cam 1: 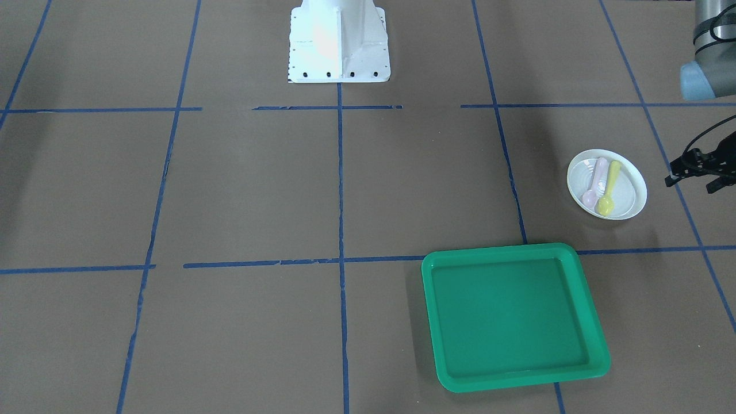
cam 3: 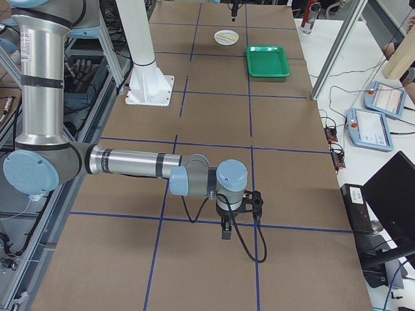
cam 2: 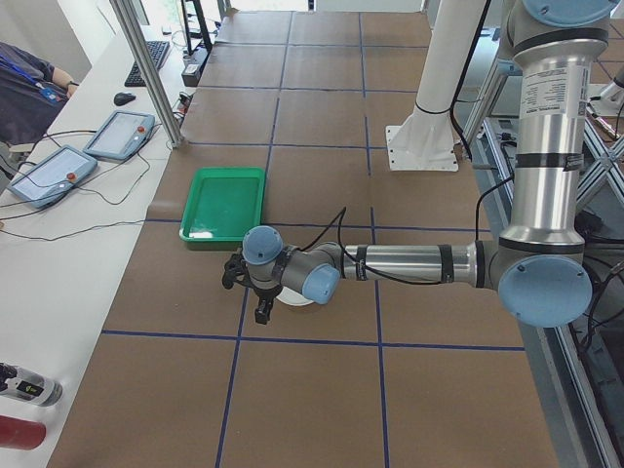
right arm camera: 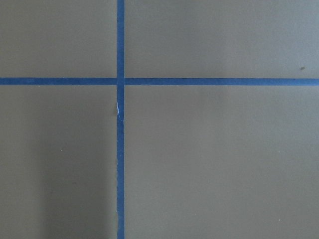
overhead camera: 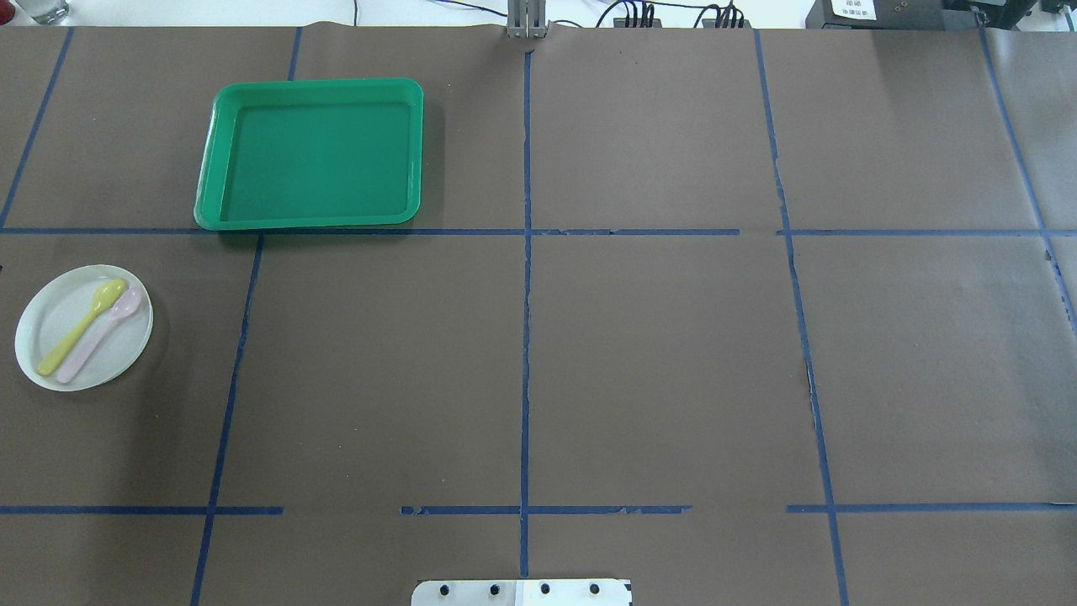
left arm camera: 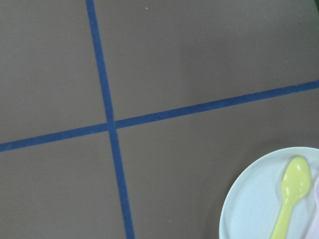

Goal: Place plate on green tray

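The small white plate [cam 1: 632, 190] lies on the brown table and carries a yellow spoon [cam 1: 609, 187] and a pink spoon [cam 1: 595, 184]. It also shows in the overhead view [overhead camera: 118, 345] and at the corner of the left wrist view [left arm camera: 249, 204]. The green tray [cam 1: 512, 316] is empty and lies apart from the plate, also in the overhead view [overhead camera: 311, 151]. My left gripper [cam 1: 693, 181] hovers just beside the plate, its two fingers apart and empty. My right gripper [cam 3: 224, 227] hangs low over bare table far from both; I cannot tell its state.
The robot's white base [cam 1: 339, 46] stands at the table's middle edge. Blue tape lines grid the brown table. Beyond the tray, a metal post [cam 2: 146, 68] and tablets [cam 2: 122, 132] sit on the operators' bench.
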Controlling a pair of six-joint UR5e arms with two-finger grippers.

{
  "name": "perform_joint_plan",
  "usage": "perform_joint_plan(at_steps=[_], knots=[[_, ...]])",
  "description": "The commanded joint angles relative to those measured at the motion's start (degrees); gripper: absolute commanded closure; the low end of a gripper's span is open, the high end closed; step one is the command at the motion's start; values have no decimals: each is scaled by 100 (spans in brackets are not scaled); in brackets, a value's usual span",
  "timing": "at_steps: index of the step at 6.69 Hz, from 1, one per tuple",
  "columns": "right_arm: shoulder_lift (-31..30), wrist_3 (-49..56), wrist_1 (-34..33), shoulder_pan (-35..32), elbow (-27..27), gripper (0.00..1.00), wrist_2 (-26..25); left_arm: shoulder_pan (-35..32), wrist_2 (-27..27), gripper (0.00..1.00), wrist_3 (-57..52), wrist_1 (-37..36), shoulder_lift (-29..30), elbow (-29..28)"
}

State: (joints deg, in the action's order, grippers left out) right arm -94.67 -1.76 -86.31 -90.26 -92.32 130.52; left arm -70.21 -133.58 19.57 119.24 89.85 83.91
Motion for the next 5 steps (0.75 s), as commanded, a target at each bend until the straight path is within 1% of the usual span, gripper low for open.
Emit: perform_joint_plan(at_steps=[1, 2, 5], knots=[[2, 0, 0, 0, 3, 0, 0, 236, 148, 0, 170, 134, 312, -496], [2, 0, 0, 0, -6, 0, 0, 253, 148, 0, 178, 282, 375, -629], [2, 0, 0, 0, -6, 0, 0, 384, 139, 0, 187, 310, 384, -665]])
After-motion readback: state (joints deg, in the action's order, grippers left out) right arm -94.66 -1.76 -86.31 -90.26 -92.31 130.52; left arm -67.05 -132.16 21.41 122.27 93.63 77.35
